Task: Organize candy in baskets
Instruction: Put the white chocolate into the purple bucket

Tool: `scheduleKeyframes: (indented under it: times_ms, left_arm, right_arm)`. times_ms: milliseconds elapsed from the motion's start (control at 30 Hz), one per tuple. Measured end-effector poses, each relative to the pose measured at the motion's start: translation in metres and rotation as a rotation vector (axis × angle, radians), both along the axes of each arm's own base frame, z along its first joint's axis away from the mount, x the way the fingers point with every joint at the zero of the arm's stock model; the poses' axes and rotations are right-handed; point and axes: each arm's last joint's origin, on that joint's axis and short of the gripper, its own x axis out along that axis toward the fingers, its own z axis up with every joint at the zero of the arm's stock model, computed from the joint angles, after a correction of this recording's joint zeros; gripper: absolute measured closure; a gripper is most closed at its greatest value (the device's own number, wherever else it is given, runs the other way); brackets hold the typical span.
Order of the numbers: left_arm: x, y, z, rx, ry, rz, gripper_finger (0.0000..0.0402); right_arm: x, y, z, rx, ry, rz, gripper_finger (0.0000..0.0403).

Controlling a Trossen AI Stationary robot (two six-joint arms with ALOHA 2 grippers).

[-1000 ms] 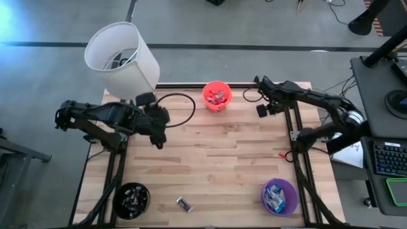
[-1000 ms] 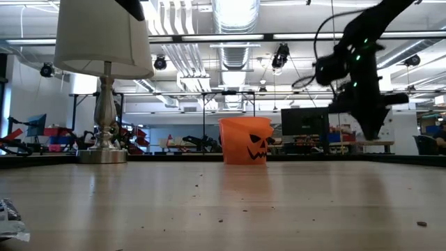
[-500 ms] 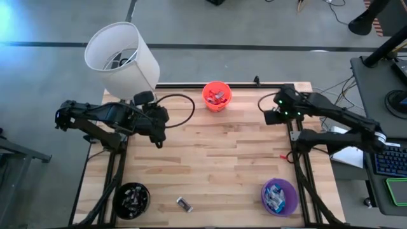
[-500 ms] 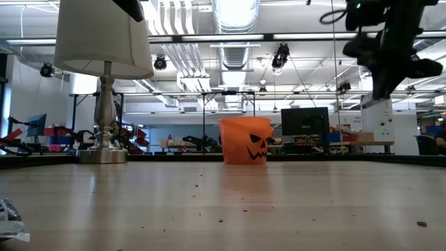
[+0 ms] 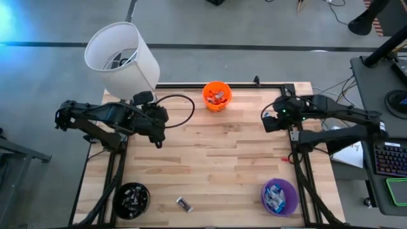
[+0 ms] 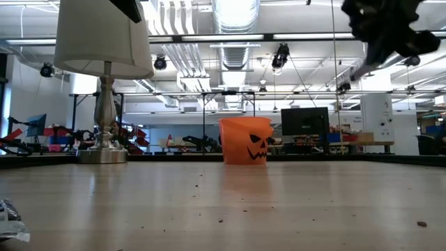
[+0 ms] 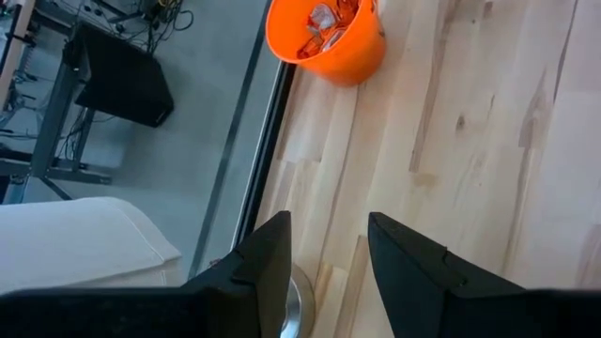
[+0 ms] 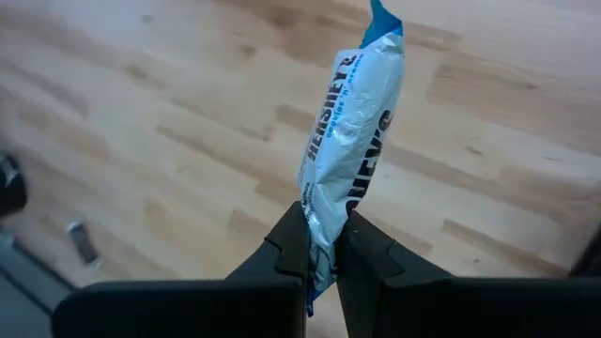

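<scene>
Swung back from beside the orange bucket (image 5: 217, 96) toward the table's right edge: right gripper (image 5: 269, 121), seen from above. Left gripper (image 5: 158, 139) parked near the lamp (image 5: 122, 56), fingers apart, empty. Right wrist view: clamped on a white-and-blue candy (image 8: 351, 160), pinched at its lower end, rest standing free above. Light, crinkly, probably slippery; better held mid-wrapper.

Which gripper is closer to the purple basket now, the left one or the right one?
Right. The right gripper hangs above the table's right side, up-table from the purple basket; the left gripper is far across, near the lamp.
</scene>
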Motion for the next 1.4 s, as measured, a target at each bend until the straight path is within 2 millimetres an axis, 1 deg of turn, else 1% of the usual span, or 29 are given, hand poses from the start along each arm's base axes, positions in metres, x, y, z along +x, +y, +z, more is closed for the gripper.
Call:
scheduleKeyframes:
  times_ms: [133, 267, 400, 500, 667, 833, 1000, 1167, 1267, 1400]
  left_arm:
    - [0.0, 0.0, 0.0, 0.0, 0.002, 0.0, 0.0276]
    - [-0.002, 0.0, -0.001, 0.003, 0.018, 0.0, 0.0276]
    - [-0.003, 0.001, -0.001, -0.004, 0.022, 0.021, 0.0276]
    - [-0.005, 0.001, -0.002, -0.015, 0.013, 0.048, 0.0276]
    - [-0.006, 0.001, -0.002, -0.021, 0.023, 0.052, 0.0276]
    - [-0.006, 0.001, -0.002, -0.024, 0.024, 0.052, 0.0276]
    - [-0.006, 0.001, -0.002, -0.024, 0.023, 0.052, 0.0276]
    - [-0.006, 0.001, -0.002, -0.024, 0.023, 0.051, 0.0276]
    - [-0.006, 0.001, -0.002, -0.025, 0.023, 0.051, 0.0276]
    - [-0.005, 0.001, -0.003, -0.024, 0.025, 0.051, 0.0276]
  right_arm:
    - [0.012, 0.009, 0.022, 0.004, 0.007, 0.073, 0.0381]
    - [0.021, 0.025, 0.037, 0.036, 0.087, 0.126, 0.0381]
    - [0.031, 0.05, 0.047, 0.06, 0.116, 0.197, 0.0381]
    - [0.036, 0.073, 0.049, 0.076, 0.139, 0.242, 0.0381]
    - [0.036, 0.115, 0.043, 0.129, 0.218, 0.252, 0.0381]
    - [0.028, 0.157, 0.035, 0.163, 0.291, 0.234, 0.0381]
    - [0.018, 0.194, 0.029, 0.225, 0.3, 0.214, 0.0381]
    - [0.014, 0.231, 0.019, 0.295, 0.289, 0.216, 0.0381]
    - [0.014, 0.248, 0.01, 0.3, 0.303, 0.223, 0.0381]
    - [0.015, 0.259, 0.002, 0.295, 0.331, 0.236, 0.038]
